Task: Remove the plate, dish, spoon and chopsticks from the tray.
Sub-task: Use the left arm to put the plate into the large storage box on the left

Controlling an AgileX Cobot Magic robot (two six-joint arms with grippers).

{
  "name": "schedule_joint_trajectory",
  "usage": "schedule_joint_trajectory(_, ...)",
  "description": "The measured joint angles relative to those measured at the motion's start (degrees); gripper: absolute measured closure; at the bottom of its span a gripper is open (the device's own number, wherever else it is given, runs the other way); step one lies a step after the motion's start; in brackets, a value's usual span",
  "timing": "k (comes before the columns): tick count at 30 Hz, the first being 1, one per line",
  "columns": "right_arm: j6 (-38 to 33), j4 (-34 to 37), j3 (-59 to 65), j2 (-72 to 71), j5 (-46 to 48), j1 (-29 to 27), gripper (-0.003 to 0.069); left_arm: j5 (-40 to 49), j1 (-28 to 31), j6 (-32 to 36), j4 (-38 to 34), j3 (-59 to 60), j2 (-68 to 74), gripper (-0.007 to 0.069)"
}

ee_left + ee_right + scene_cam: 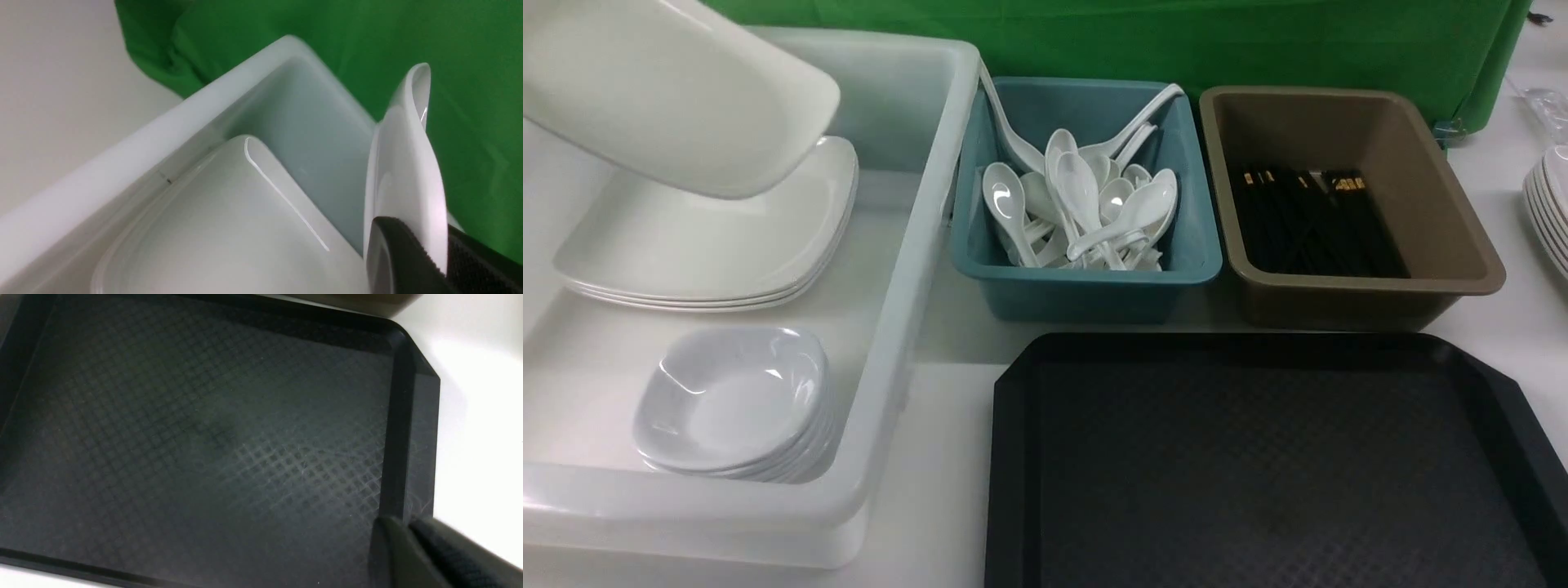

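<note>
The large white plate (670, 90) hangs tilted at the far left, above a stack of like plates (727, 253) in the white bin (907, 269). In the left wrist view my left gripper (416, 228) is shut on the plate's rim (404, 171), one black finger on each face. The black tray (1013, 457) at the front right has a bare floor. My right gripper (402, 522) is shut and empty over the tray's rim (394, 416) near a clipped corner. Neither gripper shows in the front view. White spoons (1086, 204) and black chopsticks (1307, 220) lie in tubs.
Small deep white dishes (735, 400) are stacked in the bin's near end. The teal tub (1094, 286) holds the spoons and the brown tub (1445, 212) the chopsticks, both just behind the tray. More plates (1552, 204) are stacked at the right edge. Green cloth hangs behind.
</note>
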Motion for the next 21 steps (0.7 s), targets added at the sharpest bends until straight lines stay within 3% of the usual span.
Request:
schedule_joint_trajectory(4,0.00,0.00,0.22,0.00,0.32,0.00,0.0569,-1.55,-0.79,0.36,-3.01,0.36,5.73,0.0598)
schedule_joint_trajectory(13,0.00,0.00,0.26,0.00,0.61,0.00,0.0569,-1.54,-0.79,0.43,-1.37,0.36,11.09,0.0586)
schedule_joint_trajectory(16,0.00,0.00,0.26,0.00,0.61,0.00,0.0569,-0.55,-0.79,0.29,0.74,0.36,11.69,0.0526)
schedule_joint_trajectory(21,0.80,0.00,0.26,0.00,0.61,0.00,0.0569,-0.02,-0.36,-2.69,8.06,0.31,11.64,0.0340)
